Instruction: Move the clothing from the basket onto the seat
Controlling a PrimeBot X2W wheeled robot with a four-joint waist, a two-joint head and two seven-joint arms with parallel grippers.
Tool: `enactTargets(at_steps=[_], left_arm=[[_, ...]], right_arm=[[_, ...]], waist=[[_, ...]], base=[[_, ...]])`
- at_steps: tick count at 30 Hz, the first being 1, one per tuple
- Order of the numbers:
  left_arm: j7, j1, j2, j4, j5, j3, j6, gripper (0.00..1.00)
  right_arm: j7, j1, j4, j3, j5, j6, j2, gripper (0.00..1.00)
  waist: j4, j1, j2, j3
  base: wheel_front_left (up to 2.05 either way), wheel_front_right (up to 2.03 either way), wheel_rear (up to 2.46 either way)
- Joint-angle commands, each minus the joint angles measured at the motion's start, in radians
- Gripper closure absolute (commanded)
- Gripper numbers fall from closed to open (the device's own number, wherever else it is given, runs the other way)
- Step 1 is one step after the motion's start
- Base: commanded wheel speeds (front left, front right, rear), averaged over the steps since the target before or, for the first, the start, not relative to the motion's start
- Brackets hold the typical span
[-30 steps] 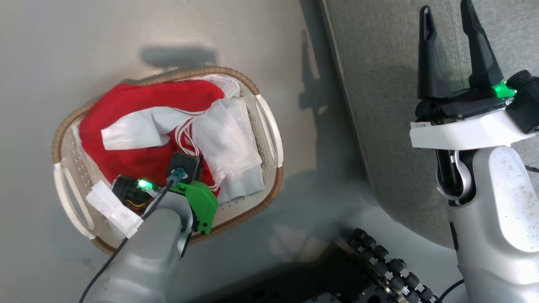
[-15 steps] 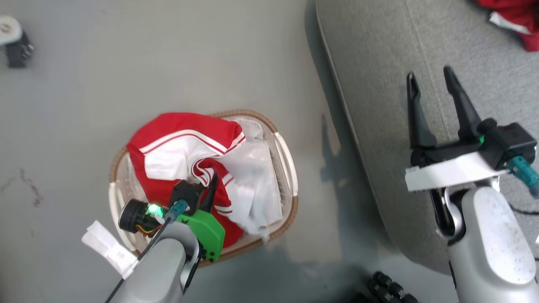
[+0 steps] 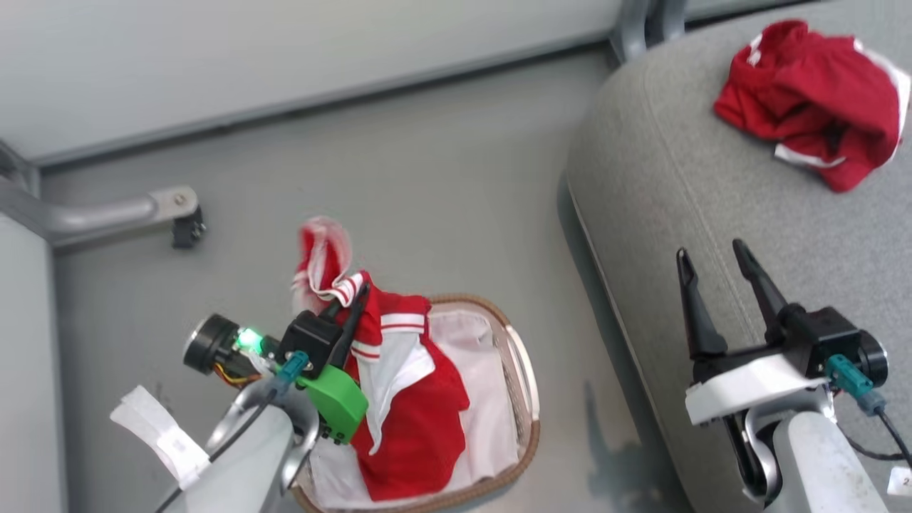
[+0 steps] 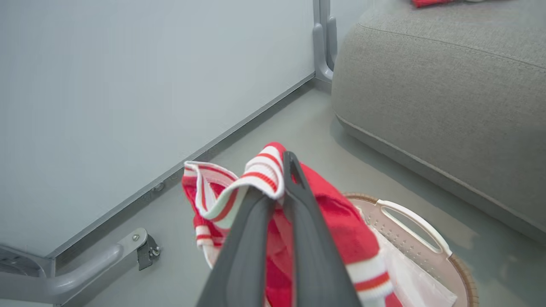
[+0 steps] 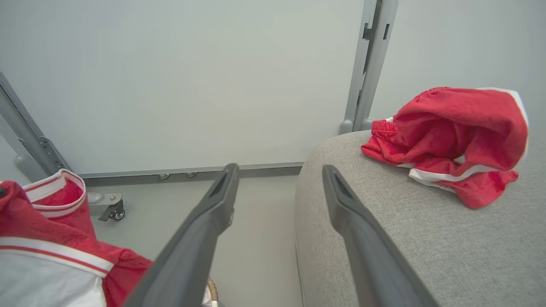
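Between the fingers of my left hand [image 4: 276, 179], a striped ribbed edge of the red jersey [image 3: 417, 399] is being pinched: the hand is clamped on it. I am holding it up above the basket [image 3: 526, 399], I judge so that the cloth hangs free of the brown rim rather than dragging the basket along. The bulk of the jersey is draping below the hand, its lower end over the white lining [image 3: 491, 406] in the basket. To that hand's right the grey seat [image 3: 662, 178] is sitting well apart, and the red shorts [image 3: 805, 107] are lying on it, beyond my right hand [image 3: 709, 251]. That hand is hovering over the seat's near edge, fingers apart and holding nothing, probably to stay out of the carry path. A fold is covering one left finger in the wrist view, so I cannot tell how deep the grip goes. My left hand and forearm [image 3: 235, 463] are hiding the basket's left end.
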Motion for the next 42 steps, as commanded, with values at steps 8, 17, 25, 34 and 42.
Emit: enactTargets(at_steps=[8,17,25,34,42], left_arm=[[0.002,-0.128,0.078,-0.078,0.058,-0.04,-0.021,1.0],[0.039,-0.309,0.127,-0.145,0.066,-0.086,-0.03,1.0],[0.047,-0.434,0.137,-0.148,0.052,-0.124,-0.032,1.0],[0.039,-0.525,0.112,-0.172,0.031,-0.188,-0.031,1.0],[0.034,-0.569,0.091,-0.229,0.006,-0.246,-0.031,1.0]], right_arm=[[-0.002,0.062,0.009,0.027,-0.01,-0.001,-0.004,0.0],[-0.002,0.074,0.012,0.048,-0.01,-0.001,-0.004,0.0],[-0.002,0.046,0.025,0.098,-0.012,-0.001,-0.004,0.0],[-0.002,0.005,0.054,0.177,-0.026,-0.001,-0.004,0.0],[-0.002,-0.086,0.161,0.287,-0.042,-0.001,-0.004,0.0]], waist=[[0.078,0.0001,0.0,-0.227],[0.085,0.0001,0.0,-0.259],[0.085,0.0001,0.0,-0.265],[0.107,0.0001,0.0,-0.271],[0.136,0.0001,0.0,-0.275]], base=[[0.0,0.0,0.0],[0.0,0.0,0.0],[0.0,0.0,0.0],[0.0,0.0,0.0],[0.0,0.0,0.0]])
